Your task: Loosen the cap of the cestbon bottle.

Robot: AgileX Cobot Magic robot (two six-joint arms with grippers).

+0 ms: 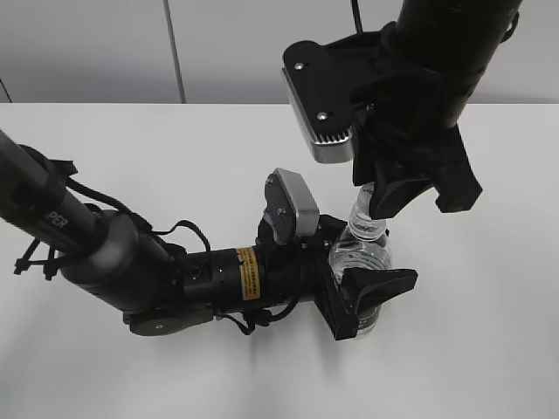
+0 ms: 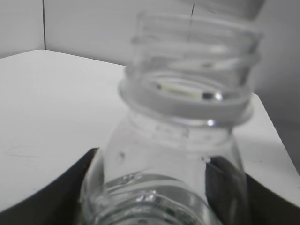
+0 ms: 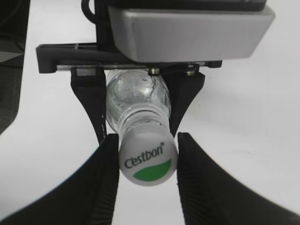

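The cestbon bottle [image 1: 362, 255] stands upright on the white table [image 1: 175, 148]. It is clear, with ribbed shoulders. My left gripper [image 1: 367, 290] is shut on its body from the left side. In the left wrist view the bottle [image 2: 178, 154] fills the frame between the black jaws [image 2: 159, 199], and its threaded neck shows bare. My right gripper [image 1: 377, 202] comes down from above. In the right wrist view its jaws [image 3: 147, 161] are shut on the white cap [image 3: 146, 159] with its green half-moon, just above the bottle's neck [image 3: 138, 101]. A pale edge of the cap [image 2: 229, 5] shows at the top of the left wrist view.
The left arm [image 1: 131, 262] lies low across the table from the left, with cables on it. The right arm and its grey camera block [image 1: 319, 96] hang over the bottle. A pale wall stands behind the table's far edge.
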